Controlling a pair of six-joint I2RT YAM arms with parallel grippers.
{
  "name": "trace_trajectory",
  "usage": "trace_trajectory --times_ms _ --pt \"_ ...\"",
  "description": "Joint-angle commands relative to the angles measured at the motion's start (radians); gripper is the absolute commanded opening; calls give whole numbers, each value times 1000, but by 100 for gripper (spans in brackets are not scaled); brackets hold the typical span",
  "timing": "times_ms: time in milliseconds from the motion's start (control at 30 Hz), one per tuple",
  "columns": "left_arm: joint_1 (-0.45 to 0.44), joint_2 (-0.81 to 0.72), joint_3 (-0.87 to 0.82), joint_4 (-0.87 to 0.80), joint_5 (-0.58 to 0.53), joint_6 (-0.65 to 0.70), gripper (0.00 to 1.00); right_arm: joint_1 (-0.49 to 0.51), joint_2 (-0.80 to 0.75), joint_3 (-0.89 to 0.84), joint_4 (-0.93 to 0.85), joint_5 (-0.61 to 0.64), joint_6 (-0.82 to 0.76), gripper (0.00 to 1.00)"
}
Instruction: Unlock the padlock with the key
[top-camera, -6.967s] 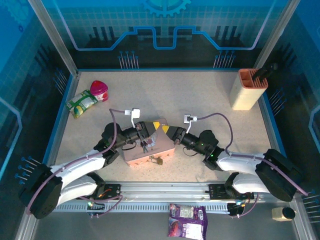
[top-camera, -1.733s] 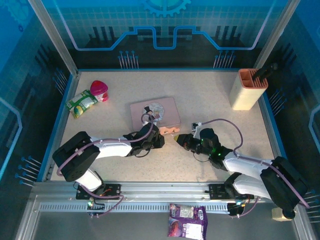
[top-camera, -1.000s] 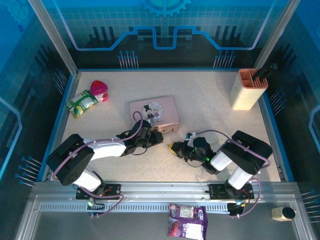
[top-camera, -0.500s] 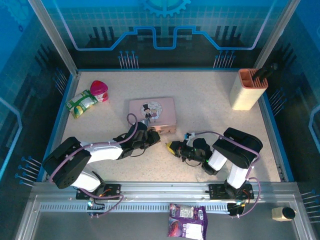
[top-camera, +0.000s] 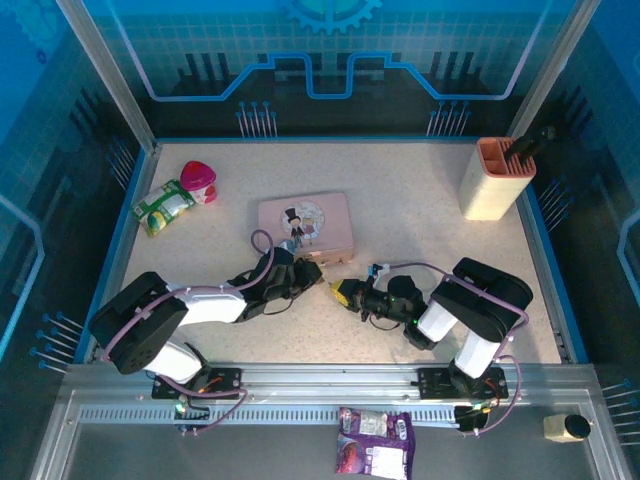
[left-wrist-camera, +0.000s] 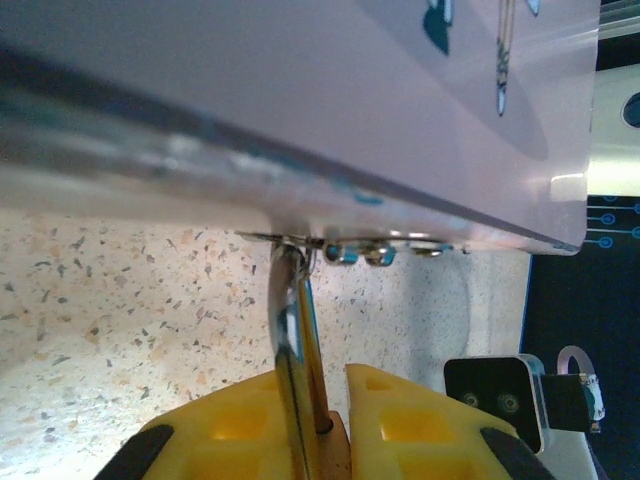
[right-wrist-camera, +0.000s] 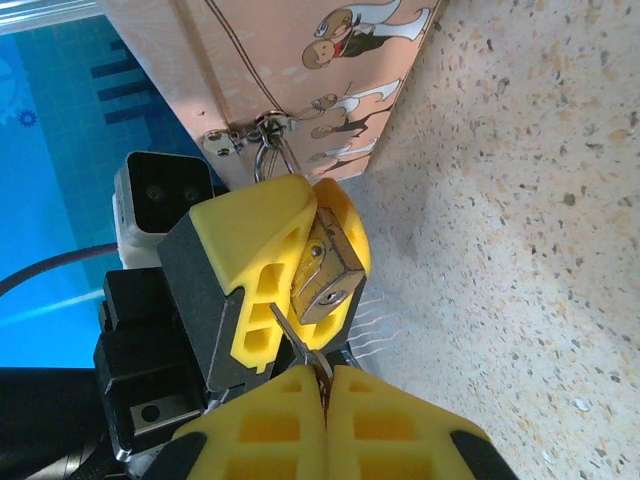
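Our left gripper is clamped on the padlock, which hangs off the tin hasp. Our right gripper is pinched shut on the key, tip not yet at the keyhole. Both are tiny, stiff, slick metal, so we'd hold the key's flat head.

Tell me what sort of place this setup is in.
Probably a robot lab test cell: a speckled tabletop walled by blue printed panels on aluminium posts, with loose props like a pink tin.
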Motion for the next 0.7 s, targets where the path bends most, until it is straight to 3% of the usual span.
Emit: trace_trajectory --times_ms 0,267,667 --pt "-7 2 2 170 -1 -64 12 25 -3 4 22 3 12 0" --pt "-16 6 -21 206 -28 -77 10 91 50 -4 23 52 36 0" --pt "-32 -6 -46 233 -50 -75 8 82 39 -34 24 87 41 0"
